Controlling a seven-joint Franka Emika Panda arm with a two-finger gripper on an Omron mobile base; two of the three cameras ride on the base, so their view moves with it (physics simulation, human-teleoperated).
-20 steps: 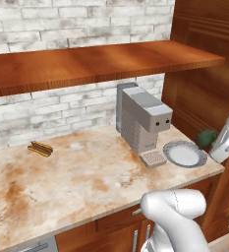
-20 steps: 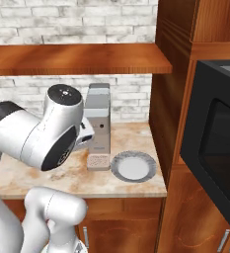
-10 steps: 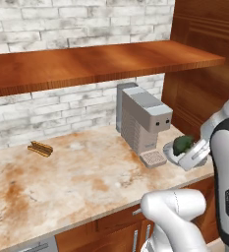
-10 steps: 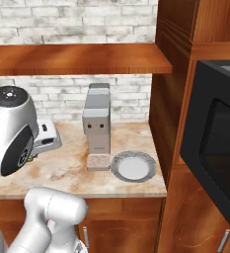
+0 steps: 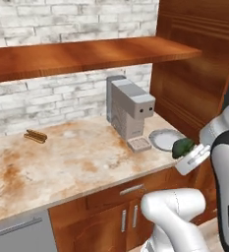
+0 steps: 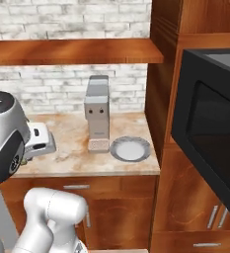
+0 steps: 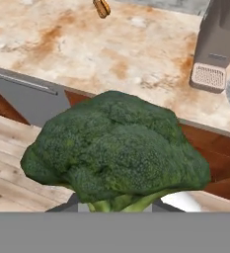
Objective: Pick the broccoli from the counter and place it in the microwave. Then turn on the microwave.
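Claw [image 5: 188,153] pinching broccoli [image 5: 183,146], carried in air just off the counter [image 5: 76,162] edge, near the plate [image 5: 166,139]. Judgement: transport step; keep the grip steady, swing right toward the microwave [image 6: 212,128], whose door stands open, and enter level, clear of the door edge. No legible writing or brands except FRANKA on the arm.

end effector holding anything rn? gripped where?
Yes: the dark-green bumpy broccoli floret sits in the end effector, held low by its pale stem end; the contact itself is hidden.
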